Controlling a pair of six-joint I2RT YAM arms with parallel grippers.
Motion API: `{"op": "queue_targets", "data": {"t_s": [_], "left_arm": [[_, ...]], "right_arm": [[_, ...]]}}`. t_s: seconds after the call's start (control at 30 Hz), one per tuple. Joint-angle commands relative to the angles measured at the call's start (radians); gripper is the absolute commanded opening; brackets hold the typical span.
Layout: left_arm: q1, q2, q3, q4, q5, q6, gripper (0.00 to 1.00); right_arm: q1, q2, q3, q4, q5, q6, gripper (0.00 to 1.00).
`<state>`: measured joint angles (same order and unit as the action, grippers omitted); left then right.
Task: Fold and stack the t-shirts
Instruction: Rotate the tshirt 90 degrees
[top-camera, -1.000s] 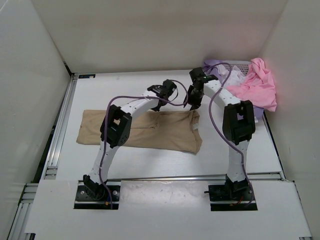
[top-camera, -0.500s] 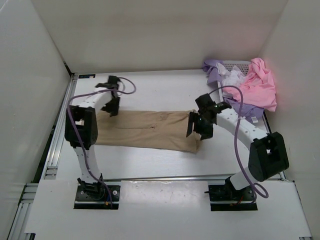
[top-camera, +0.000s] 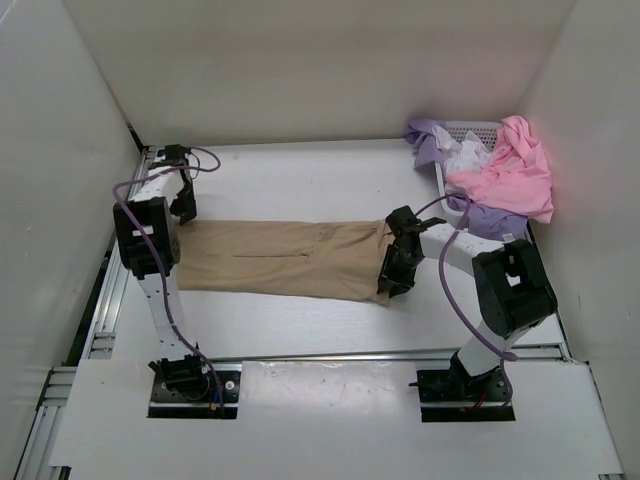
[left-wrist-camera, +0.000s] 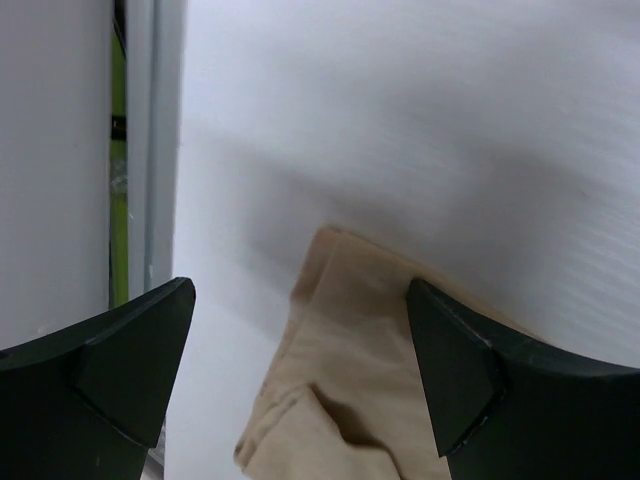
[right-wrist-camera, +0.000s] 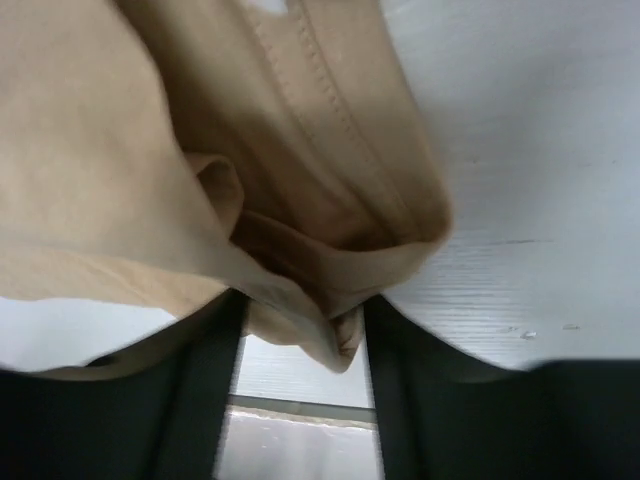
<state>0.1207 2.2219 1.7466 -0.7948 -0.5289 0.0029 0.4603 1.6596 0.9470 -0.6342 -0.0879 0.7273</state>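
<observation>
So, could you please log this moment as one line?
tan shirt lying flat | left gripper open above its left end | right gripper around right end, grip unclear

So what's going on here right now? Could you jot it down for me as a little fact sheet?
Laid out: tan shirt, a long flat strip on the table
Left tool: open, over the shirt's left end, not gripping
Right tool: closing on bunched cloth at the shirt's right end
Waiting: pink shirt, lavender shirt and white shirt heaped in and over the basket, far right corner
Stack: none yet
</observation>
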Motion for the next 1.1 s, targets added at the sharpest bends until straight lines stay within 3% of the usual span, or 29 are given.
{"op": "queue_targets", "data": {"t_s": [0.0, 0.1, 0.23, 0.27, 0.33, 0.37, 0.4, 0.47, 0.5, 0.53, 0.57, 0.63, 0.67, 0.93, 1.07], "left_arm": [[0.051, -0.010, -0.030, -0.006, -0.007, -0.003, 0.98], [0.074, -0.036, -0.088, 0.003, 0.024, -0.003, 0.98], [0.123, -0.111, -0.159, 0.003, 0.070, -0.003, 0.98], [0.134, -0.138, -0.176, 0.003, 0.104, -0.003, 0.98], [0.148, -0.239, -0.234, -0.030, 0.150, -0.003, 0.99], [0.157, -0.278, -0.258, -0.040, 0.200, -0.003, 0.99], [0.157, -0.313, -0.310, -0.040, 0.217, -0.003, 0.99], [0.157, -0.399, -0.358, -0.078, 0.243, -0.003, 0.99], [0.157, -0.419, -0.398, -0.093, 0.254, -0.003, 0.99], [0.157, -0.448, -0.418, -0.119, 0.268, -0.003, 0.99], [0.157, -0.459, -0.441, -0.119, 0.277, -0.003, 0.99], [0.157, -0.481, -0.505, -0.129, 0.277, -0.003, 0.99], [0.157, -0.481, -0.524, -0.129, 0.277, -0.003, 0.99], [0.148, -0.441, -0.510, -0.116, 0.311, -0.003, 0.99], [0.148, -0.403, -0.473, -0.116, 0.311, -0.003, 0.99]], "right_arm": [[-0.043, 0.081, -0.004, 0.057, 0.013, 0.023, 0.37], [-0.098, 0.121, 0.028, 0.057, 0.025, 0.034, 0.13], [-0.137, 0.277, 0.270, -0.016, 0.051, -0.035, 0.01], [-0.137, 0.326, 0.456, -0.086, 0.063, -0.052, 0.00], [-0.137, 0.492, 0.678, -0.159, 0.074, -0.077, 0.00], [-0.137, 0.550, 0.922, -0.215, 0.086, -0.077, 0.00], [-0.156, 0.668, 1.054, -0.241, 0.086, -0.077, 0.00], [-0.196, 0.767, 1.346, -0.242, 0.070, 0.033, 0.05], [-0.210, 0.819, 1.378, -0.187, -0.020, 0.081, 0.10], [-0.221, 0.819, 1.369, -0.108, -0.067, 0.175, 0.27], [-0.230, 0.819, 1.312, 0.048, -0.097, 0.216, 0.36], [-0.230, 0.819, 1.296, 0.099, -0.098, 0.260, 0.53], [-0.230, 0.819, 1.296, 0.099, -0.110, 0.251, 0.57], [-0.183, 0.664, 1.041, 0.090, -0.121, 0.185, 0.60], [-0.106, 0.677, 0.995, 0.090, -0.130, 0.303, 0.57]]}}
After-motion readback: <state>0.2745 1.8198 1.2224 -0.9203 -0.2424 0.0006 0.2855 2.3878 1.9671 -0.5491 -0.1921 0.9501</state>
